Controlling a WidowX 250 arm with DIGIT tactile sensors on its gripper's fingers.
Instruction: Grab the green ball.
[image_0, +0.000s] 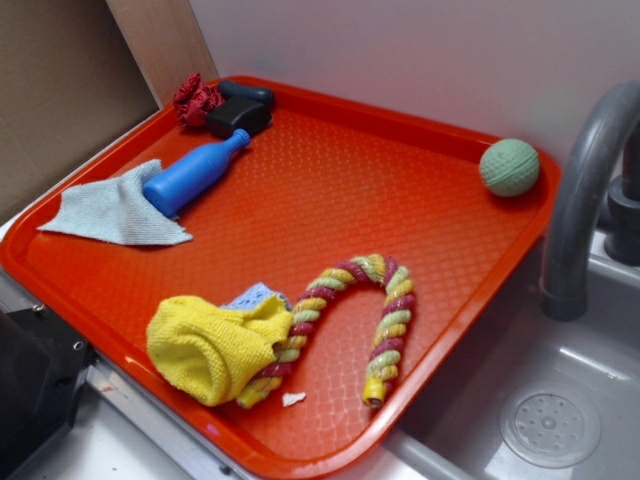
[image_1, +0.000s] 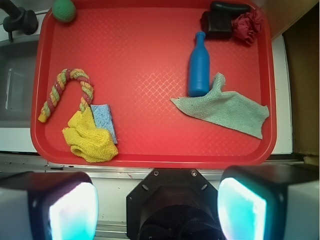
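The green ball (image_0: 509, 166) is small, pale green and ribbed, and it rests in the far right corner of the red tray (image_0: 330, 170). In the wrist view the green ball (image_1: 64, 10) lies at the tray's (image_1: 150, 55) top left corner. My gripper (image_1: 157, 210) hangs high above the near side of the tray, far from the ball. Its two pale pads (image_1: 74, 212) stand wide apart with nothing between them. The exterior view does not show the gripper.
A blue bottle (image_1: 198, 65), a grey-green cloth (image_1: 227, 107), a black block (image_1: 220, 21) and a red scrap (image_1: 248, 25) lie on the tray. So do a rope toy (image_1: 67, 92), a yellow cloth (image_1: 89, 137) and a blue sponge (image_1: 104, 120). A sink and faucet (image_0: 585, 180) adjoin the ball's side.
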